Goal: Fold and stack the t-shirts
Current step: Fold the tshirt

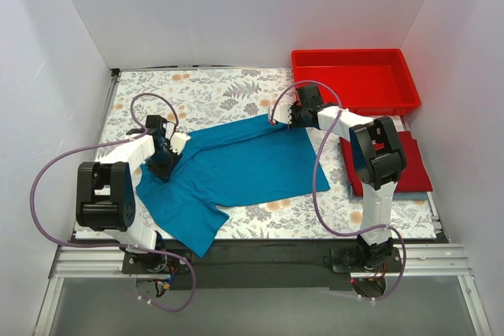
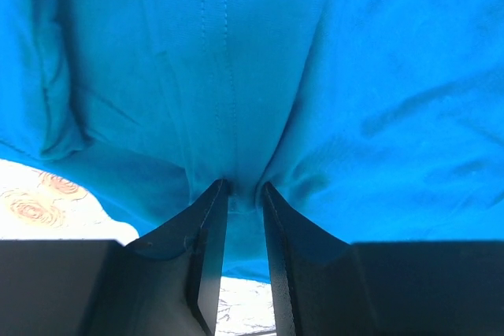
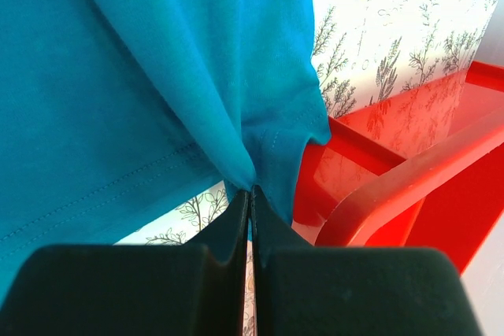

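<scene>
My left arm reaches in low from the left side of the bench, elbow near the wall. My left end effector has its fingers slightly parted, with a fold of the teal t-shirt between the tips. The shirt lies spread mid-bench, one end lapping over the near edge. My right end effector is clamped on its far right corner, just beside the red tray. A folded red t-shirt lies under that arm's elbow.
</scene>
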Robot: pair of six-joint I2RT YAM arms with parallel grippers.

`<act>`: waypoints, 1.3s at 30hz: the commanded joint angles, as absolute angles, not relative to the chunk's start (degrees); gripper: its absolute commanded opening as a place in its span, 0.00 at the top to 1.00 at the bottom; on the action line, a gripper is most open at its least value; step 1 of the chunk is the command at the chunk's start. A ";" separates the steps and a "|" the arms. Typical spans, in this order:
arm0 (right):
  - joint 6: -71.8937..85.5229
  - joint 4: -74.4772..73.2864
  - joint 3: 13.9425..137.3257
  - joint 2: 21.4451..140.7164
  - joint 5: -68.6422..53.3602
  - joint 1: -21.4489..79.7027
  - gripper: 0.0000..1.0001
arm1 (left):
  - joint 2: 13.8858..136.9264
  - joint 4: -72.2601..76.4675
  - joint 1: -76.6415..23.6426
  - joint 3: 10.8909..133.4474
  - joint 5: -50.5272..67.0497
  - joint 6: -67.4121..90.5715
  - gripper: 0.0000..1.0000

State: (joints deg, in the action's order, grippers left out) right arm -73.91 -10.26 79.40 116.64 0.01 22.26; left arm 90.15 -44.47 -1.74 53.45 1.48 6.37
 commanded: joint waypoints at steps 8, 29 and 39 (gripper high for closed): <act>-75.23 -11.07 81.39 116.98 1.58 22.59 0.99 | 89.30 -42.36 -1.76 53.78 0.70 5.97 0.77; -75.50 -11.07 81.56 117.07 1.93 22.67 0.99 | 91.41 -42.01 -0.09 56.08 2.11 4.31 0.74; -75.41 -11.16 81.91 117.60 1.85 22.59 0.99 | 88.95 -43.59 -0.09 52.65 3.87 2.20 0.72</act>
State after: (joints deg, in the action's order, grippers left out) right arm -73.97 -10.41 79.42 116.86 1.34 22.57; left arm 91.83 -43.24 -0.27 53.15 2.70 3.53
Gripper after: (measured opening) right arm 0.020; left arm 0.282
